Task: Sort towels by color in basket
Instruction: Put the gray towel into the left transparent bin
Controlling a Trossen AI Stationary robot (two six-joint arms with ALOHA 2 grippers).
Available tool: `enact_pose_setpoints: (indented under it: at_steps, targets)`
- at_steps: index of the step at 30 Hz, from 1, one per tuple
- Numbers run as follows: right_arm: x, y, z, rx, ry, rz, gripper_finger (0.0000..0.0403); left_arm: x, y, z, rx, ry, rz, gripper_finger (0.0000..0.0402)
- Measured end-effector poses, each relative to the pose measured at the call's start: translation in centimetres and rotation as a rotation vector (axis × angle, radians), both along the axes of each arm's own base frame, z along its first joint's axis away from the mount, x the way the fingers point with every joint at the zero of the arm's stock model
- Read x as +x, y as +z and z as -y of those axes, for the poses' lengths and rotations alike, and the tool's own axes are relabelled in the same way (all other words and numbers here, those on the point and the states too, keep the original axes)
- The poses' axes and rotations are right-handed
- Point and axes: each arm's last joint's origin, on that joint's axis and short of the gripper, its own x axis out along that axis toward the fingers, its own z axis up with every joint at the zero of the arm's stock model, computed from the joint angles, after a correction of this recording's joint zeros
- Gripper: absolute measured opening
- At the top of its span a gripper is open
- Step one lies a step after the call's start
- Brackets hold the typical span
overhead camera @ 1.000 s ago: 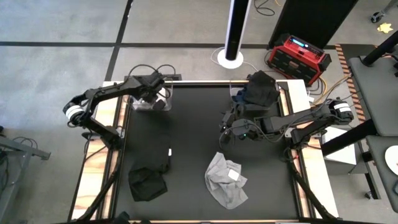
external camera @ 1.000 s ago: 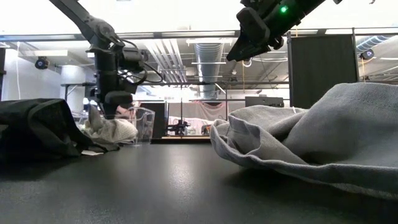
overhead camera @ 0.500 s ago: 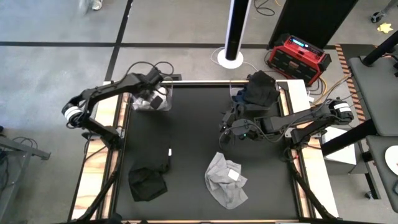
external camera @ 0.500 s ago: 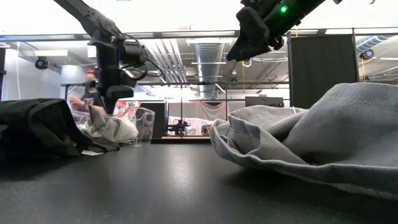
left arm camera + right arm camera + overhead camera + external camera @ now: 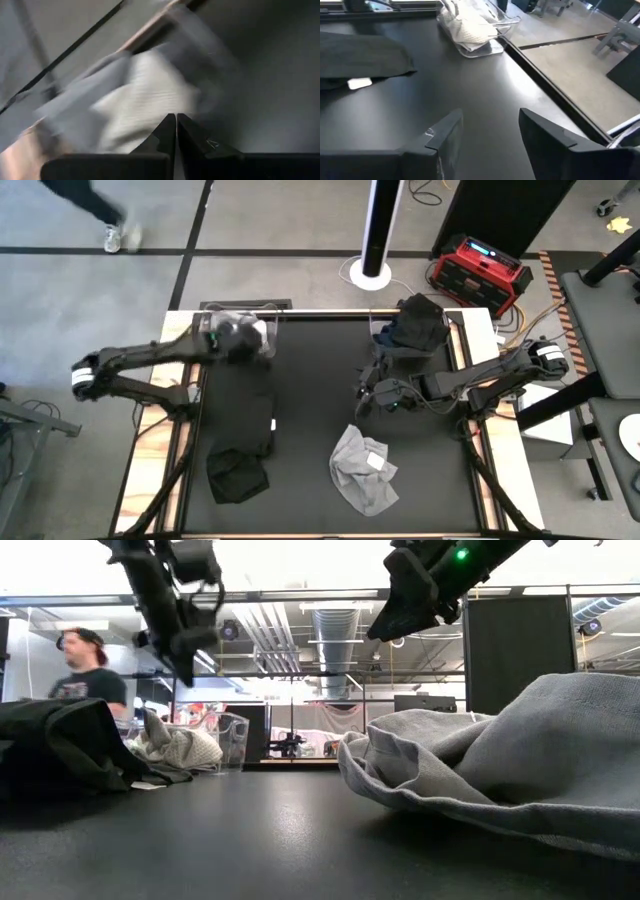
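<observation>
On the black tabletop [image 5: 310, 400], the crumpled light grey cloth towel [image 5: 364, 470] lies at six o'clock of the released right pincer [image 5: 371, 398]; left pincer [image 5: 175, 131] clenched, empty.

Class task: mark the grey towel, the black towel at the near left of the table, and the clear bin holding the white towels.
grey towel [image 5: 365, 473], high view, middle of the crumpled cloth.
black towel [image 5: 238, 475], high view, centre of the folded bundle.
clear bin [image 5: 506, 22], right wrist view, on its rim.

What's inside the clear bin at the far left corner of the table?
The clear bin holds crumpled white and light grey towels, heaped to its rim. Whatever lies under that heap is covered, so I can't tell if anything else is inside.
</observation>
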Motion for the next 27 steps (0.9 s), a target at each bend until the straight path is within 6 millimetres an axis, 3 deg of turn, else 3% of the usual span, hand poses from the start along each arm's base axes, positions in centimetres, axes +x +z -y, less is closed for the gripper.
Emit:
enact_pose_setpoints:
  at_steps: [7,14,20,27]
  targets:
    - [-0.2,-0.1,-1.3,0.023,0.029,0.014,0.0154,0.6,-1.8,8.9,-0.039,-0.208,0.184,0.0]
    - [-0.8,-1.0,-3.2,0.05,0.083,0.005,0.0107,0.6,-5.1,15.5,-0.087,-0.377,0.303,0.0]
    - [-1.5,-1.9,-4.7,0.075,0.122,-0.007,0.007,1.7,-5.7,19.1,-0.09,-0.477,0.363,0.0]
    - [-2.3,-2.2,-6.9,0.088,0.184,-0.005,0.003,4.0,-6.1,21.2,-0.142,-0.504,0.276,0.0]
